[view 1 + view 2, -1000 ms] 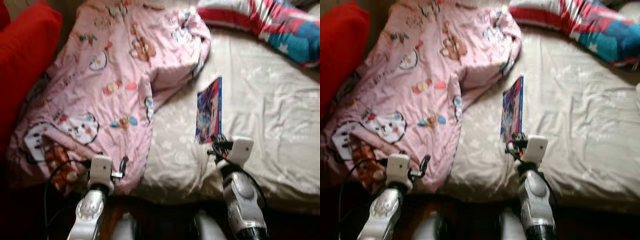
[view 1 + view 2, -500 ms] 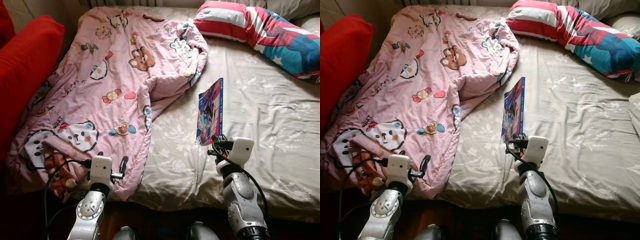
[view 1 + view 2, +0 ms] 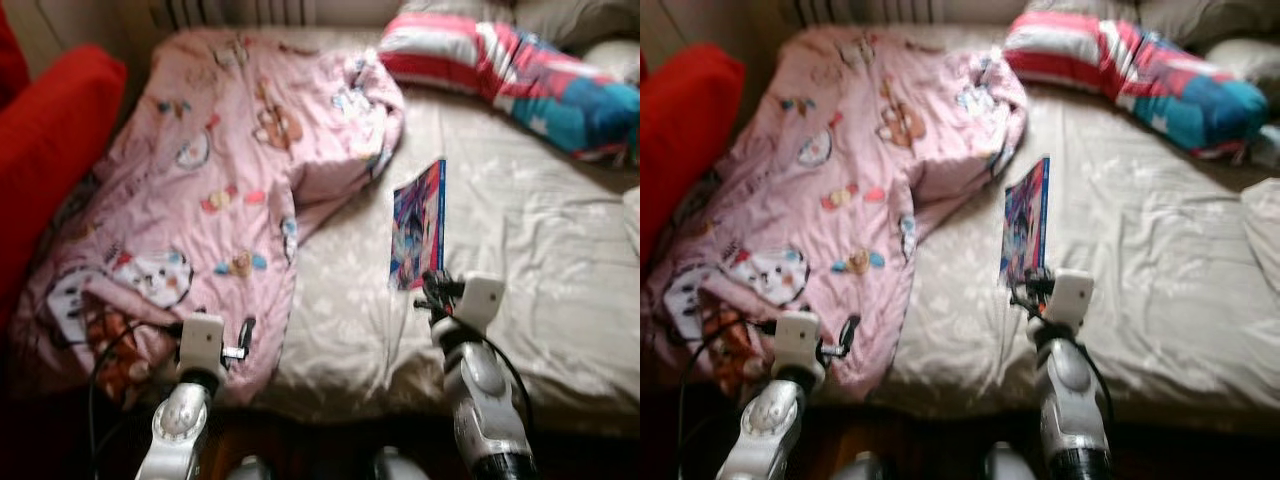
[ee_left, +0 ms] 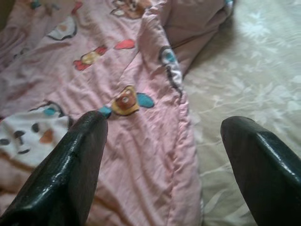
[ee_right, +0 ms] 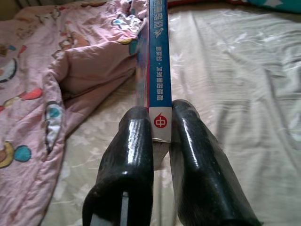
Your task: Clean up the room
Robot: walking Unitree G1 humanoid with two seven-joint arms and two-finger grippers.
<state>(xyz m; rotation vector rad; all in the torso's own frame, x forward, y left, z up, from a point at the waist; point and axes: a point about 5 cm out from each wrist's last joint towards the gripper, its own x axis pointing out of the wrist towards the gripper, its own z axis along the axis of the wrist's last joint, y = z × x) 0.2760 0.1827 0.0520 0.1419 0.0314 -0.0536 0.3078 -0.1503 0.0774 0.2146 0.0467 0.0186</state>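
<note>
Head views: a book (image 3: 420,225) stood on edge over the beige sheet (image 3: 560,250) of the bed, just right of the rumpled pink quilt (image 3: 220,180), its near end clamped by the right gripper (image 3: 432,293). A striped pillow (image 3: 520,75) lay at the far right, a red cushion (image 3: 50,150) at the left. The left gripper (image 3: 238,340) hovered over the quilt's near edge.

Left wrist view: fingers (image 4: 70,169) were spread wide, grasping nothing, above the quilt.

Right wrist view: both fingers (image 5: 129,160) pinched the book's blue spine (image 5: 158,56).
</note>
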